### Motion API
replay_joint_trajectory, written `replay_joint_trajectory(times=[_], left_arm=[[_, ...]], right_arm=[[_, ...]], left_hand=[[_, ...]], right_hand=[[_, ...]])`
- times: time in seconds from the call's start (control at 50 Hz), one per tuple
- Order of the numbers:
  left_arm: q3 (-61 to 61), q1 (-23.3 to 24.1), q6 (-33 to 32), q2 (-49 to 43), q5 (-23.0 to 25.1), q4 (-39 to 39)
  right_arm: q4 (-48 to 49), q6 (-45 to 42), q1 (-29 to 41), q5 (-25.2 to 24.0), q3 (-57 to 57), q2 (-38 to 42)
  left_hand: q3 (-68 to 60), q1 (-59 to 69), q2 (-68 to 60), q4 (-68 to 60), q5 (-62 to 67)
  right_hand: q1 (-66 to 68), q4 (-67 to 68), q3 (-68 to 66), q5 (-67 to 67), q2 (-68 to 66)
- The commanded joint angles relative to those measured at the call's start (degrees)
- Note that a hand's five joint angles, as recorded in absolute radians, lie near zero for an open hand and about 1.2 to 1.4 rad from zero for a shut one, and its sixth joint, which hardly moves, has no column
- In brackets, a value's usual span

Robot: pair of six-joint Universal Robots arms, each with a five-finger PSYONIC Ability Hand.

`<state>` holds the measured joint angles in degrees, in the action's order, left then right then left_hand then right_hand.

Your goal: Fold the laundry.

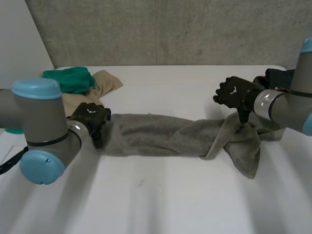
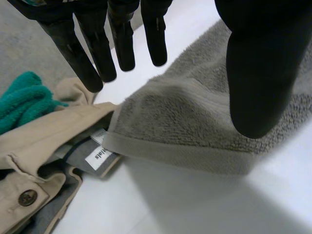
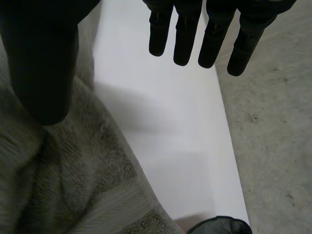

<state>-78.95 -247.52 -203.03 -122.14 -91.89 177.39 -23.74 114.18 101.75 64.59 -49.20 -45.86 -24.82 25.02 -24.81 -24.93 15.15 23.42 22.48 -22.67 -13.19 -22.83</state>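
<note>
A grey towel (image 1: 156, 134) lies bunched in a long strip across the middle of the white table (image 1: 161, 195). My left hand (image 1: 90, 117) is at its left end. In the left wrist view that hand (image 2: 258, 63) is open, with straight fingers (image 2: 97, 53) and the thumb spread above the towel's hemmed end (image 2: 195, 122), holding nothing. My right hand (image 1: 236, 92) hovers over the towel's crumpled right end. In the right wrist view its fingers (image 3: 214, 39) are straight over bare table and its thumb (image 3: 39, 63) is over the towel (image 3: 63, 180); it is open.
A green cloth (image 1: 68, 79) and a beige garment (image 1: 105, 83) lie at the back left, close to the left hand; the beige garment (image 2: 44, 141) touches the towel's end. A dark garment (image 1: 280, 76) sits behind the right arm. The table's far edge is near.
</note>
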Motion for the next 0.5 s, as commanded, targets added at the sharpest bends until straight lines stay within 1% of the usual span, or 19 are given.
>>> replay_joint_trajectory(times=[0.02, 0.12, 0.22, 0.26, 0.28, 0.3, 0.36, 0.44, 0.46, 0.5], left_arm=[[2.1, 0.5, -0.8, -2.8, 0.4, -0.8], [3.4, 1.3, -0.9, -4.2, 0.0, -1.1], [4.3, 2.2, -1.1, -5.7, -0.1, -1.1], [4.9, 2.6, -1.4, -6.4, -0.1, -1.3], [5.1, 2.7, -1.5, -6.5, -0.2, -1.3], [5.3, 2.8, -1.6, -6.7, -0.4, -1.6], [5.3, 3.1, -1.7, -6.8, -0.6, -2.0], [5.4, 3.4, -1.7, -6.8, -0.6, -2.1], [5.5, 3.4, -1.7, -6.9, -0.5, -1.9], [5.7, 3.3, -1.7, -7.1, -0.3, -1.9]], right_arm=[[0.1, -2.8, -1.2, -0.8, 7.0, 8.0], [0.4, -2.7, -1.6, -1.0, 8.3, 10.6], [2.6, -1.6, -1.9, -1.0, 8.7, 12.5], [3.8, -0.2, -2.0, -1.0, 8.6, 13.1], [4.0, 0.2, -2.0, -1.0, 8.7, 13.1], [4.4, 0.8, -2.1, -1.0, 8.6, 12.9], [4.6, 3.6, -2.1, -0.3, 8.2, 10.7], [4.2, 9.6, -2.3, 0.1, 4.6, 4.8], [4.5, 11.8, -2.3, 0.1, 2.7, 2.2], [5.0, 13.7, -2.3, 0.1, 0.6, -0.2]], left_hand=[[-9.3, 9.1, -9.3, -9.2, 8.9], [-10.5, 10.3, -10.5, -10.3, 10.1], [-10.8, 10.6, -10.8, -10.7, 10.5], [-10.8, 10.6, -10.8, -10.7, 10.5], [-10.8, 10.6, -10.8, -10.7, 10.5], [-10.8, 10.6, -10.8, -10.7, 10.5], [-10.1, 9.9, -10.1, -10.0, 9.8], [-9.8, 9.6, -9.8, -9.7, 9.4], [-9.9, 9.7, -10.0, -9.8, 9.6], [-10.3, 10.1, -10.3, -10.2, 10.0]], right_hand=[[6.8, 7.7, -7.5, -7.0, -7.4], [8.4, 9.4, -9.2, -8.7, -9.0], [18.3, 19.3, -19.1, -18.6, -18.9], [31.9, 32.9, -32.7, -32.2, -32.5], [41.2, 42.1, -41.9, -41.4, -41.7], [55.4, 56.3, -56.2, -55.6, -56.0], [56.6, 57.5, -57.3, -56.8, -57.2], [56.6, 57.5, -57.3, -56.8, -57.2], [56.6, 57.5, -57.3, -56.8, -57.2], [56.6, 57.5, -57.3, -56.8, -57.2]])
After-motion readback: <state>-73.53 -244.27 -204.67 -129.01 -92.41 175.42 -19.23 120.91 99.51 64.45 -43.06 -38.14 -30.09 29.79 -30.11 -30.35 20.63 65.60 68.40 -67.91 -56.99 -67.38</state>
